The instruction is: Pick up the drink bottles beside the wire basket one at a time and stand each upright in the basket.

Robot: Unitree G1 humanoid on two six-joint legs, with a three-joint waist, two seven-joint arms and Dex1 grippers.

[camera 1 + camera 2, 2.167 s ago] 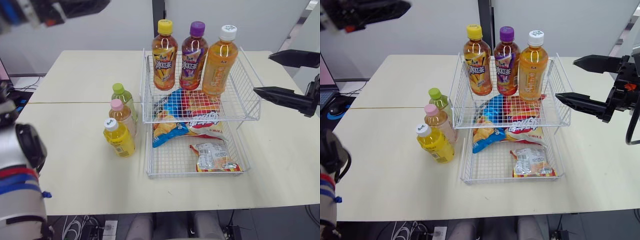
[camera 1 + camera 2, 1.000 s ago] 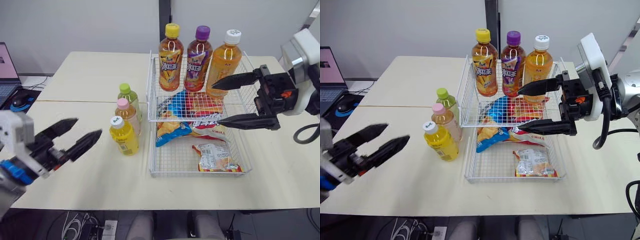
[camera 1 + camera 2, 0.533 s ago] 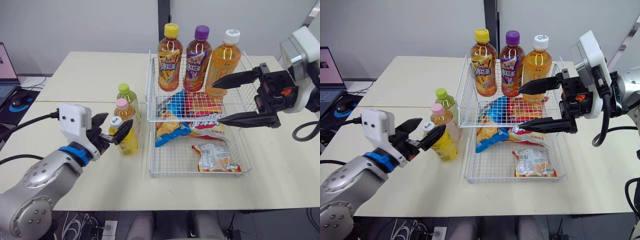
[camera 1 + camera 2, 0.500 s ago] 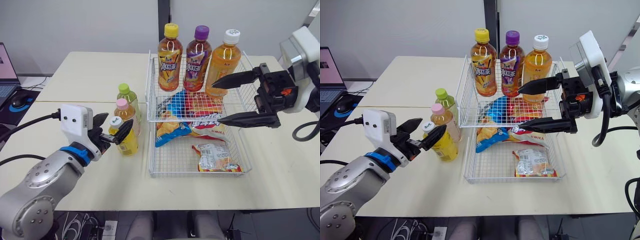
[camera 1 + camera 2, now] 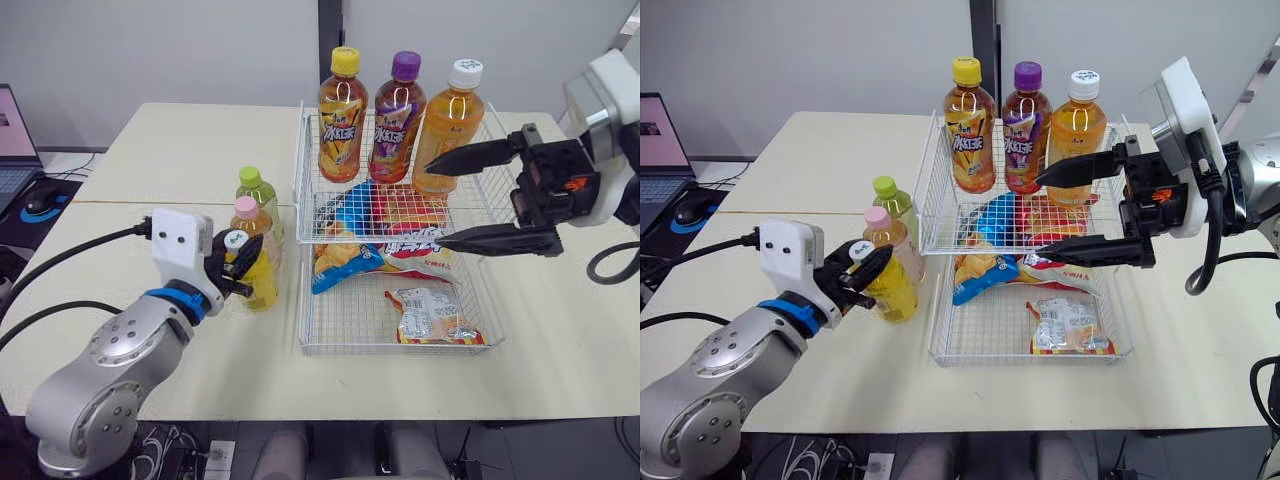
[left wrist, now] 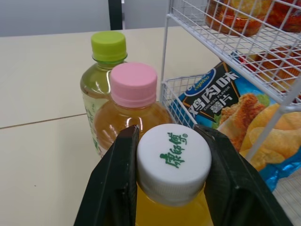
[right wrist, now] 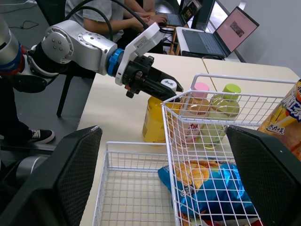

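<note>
Your left claw [image 5: 236, 262] pinches the yellow bottle [image 5: 259, 290] by its white cap, probably to lift it upright off the counter [image 5: 150, 160] just beside the basket [image 5: 298, 170], while your right claw [image 5: 435, 203] hangs spread over the upper tier.

Wire basket [image 5: 299, 300], two tiers, on counter [image 5: 150, 150], right of centre.

Upper tier [image 5: 400, 240]: three bottles upright along its back: back-left bottle [image 5: 342, 125], back-centre bottle [image 5: 394, 125], back-right bottle [image 5: 443, 130].

Lower tier [image 5: 400, 349]: chip bags [image 5: 345, 265] lying partly under the upper tier; small packet [image 5: 432, 315] front right.

Left of basket, a front-to-back row, close together: near bottle [image 5: 258, 285], mid bottle [image 5: 250, 222], far bottle [image 5: 252, 190].

Left hand [image 5: 236, 262] at near bottle's cap, one finger each side.

Right hand [image 5: 434, 204] right of basket, level with the upper tier.
</note>
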